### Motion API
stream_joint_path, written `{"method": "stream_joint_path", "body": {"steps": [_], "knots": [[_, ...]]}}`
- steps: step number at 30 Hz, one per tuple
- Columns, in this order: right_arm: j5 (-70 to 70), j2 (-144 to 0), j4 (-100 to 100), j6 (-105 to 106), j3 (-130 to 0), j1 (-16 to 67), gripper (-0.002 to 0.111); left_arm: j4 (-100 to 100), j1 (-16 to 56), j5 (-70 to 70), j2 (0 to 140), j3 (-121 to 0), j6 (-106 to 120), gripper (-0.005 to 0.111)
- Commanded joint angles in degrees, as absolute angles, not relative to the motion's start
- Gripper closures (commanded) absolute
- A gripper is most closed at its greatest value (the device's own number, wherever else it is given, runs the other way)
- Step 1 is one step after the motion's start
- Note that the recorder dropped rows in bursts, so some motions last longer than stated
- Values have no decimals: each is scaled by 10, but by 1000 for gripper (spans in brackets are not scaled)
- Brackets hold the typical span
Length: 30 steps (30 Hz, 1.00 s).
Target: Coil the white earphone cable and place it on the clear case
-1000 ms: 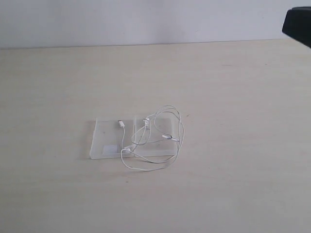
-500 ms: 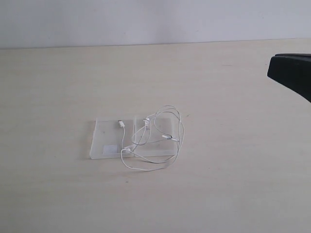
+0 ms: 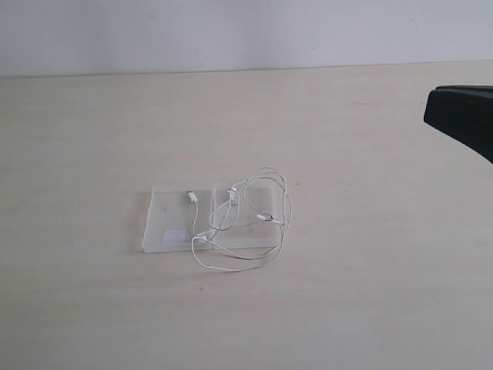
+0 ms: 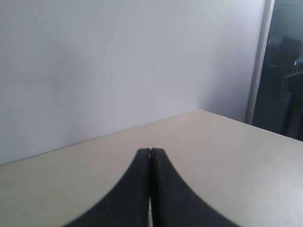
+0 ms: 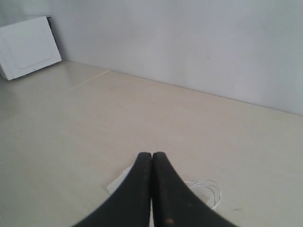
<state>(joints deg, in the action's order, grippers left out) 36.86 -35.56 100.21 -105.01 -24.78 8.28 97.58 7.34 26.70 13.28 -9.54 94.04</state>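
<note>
1. The white earphone cable [image 3: 262, 218] lies in loose loops, partly on the clear case [image 3: 173, 212], partly spilling onto the tabletop [image 3: 370, 293].
2. Likely featherlight and limp, so pinch where strands cross (a lone strand may slip).
3. The left end effector [image 4: 150, 152] and right end effector [image 5: 151, 158] are both pressed together, empty.
4. There is open room on every side of the case.

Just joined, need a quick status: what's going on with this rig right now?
Nothing is being handled at this moment. The white earphone cable lies in loose loops, mostly over the unlabelled half of the clear case. One loop spills off the case's edge onto the table. Both pincers are shut and empty. The left pincer points toward the wall, and the right pincer hangs above the table with the case and cable in its view, touching neither.
</note>
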Motion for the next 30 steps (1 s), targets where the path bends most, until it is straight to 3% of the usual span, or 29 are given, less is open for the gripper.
{"method": "stream_joint_path", "body": {"steps": [1,7,23,26,30], "knots": [[368,-353,999,-1051,-245,83,108,960,76,260,105,-92,954,107],[368,-353,999,-1051,-245,83,108,953,45,255,0,-85,936,107],[368,-352,999,-1051,-245,83,108,952,39,227,0,-82,914,107],[368,-352,999,-1051,-245,83,108,819,39,192,0,-82,778,107],[368,-352,999,-1051,-245,83,108,466,39,155,0,-76,413,107]]}}
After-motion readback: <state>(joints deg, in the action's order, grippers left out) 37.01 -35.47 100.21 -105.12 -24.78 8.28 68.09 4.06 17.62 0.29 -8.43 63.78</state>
